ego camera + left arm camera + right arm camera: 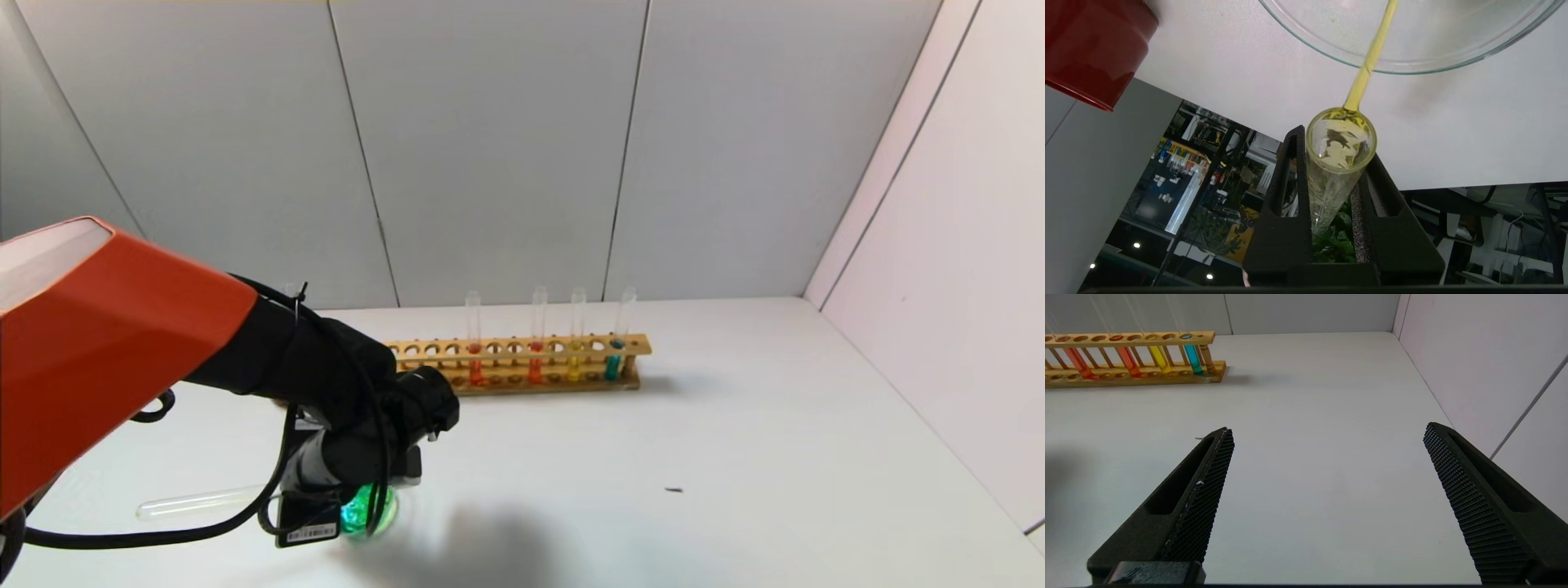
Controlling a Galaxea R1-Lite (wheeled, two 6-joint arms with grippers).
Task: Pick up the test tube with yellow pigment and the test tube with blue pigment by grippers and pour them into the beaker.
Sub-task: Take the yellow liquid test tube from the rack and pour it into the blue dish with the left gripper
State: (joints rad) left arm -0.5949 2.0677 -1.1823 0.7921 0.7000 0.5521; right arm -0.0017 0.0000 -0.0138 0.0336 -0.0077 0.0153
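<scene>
My left gripper is shut on the test tube with yellow pigment and holds it tipped mouth-down. A thin yellow stream runs from the tube's mouth over the rim of the clear beaker. In the head view the left gripper hangs over the beaker, whose contents look green. A tube with blue liquid stands in the wooden rack, also seen in the right wrist view. My right gripper is open and empty over bare table.
The clear tube left of the beaker is the one in my left gripper. The rack also holds two orange-red tubes and a yellow tube. A dark red cup stands near the beaker. A wall panel borders the table's right side.
</scene>
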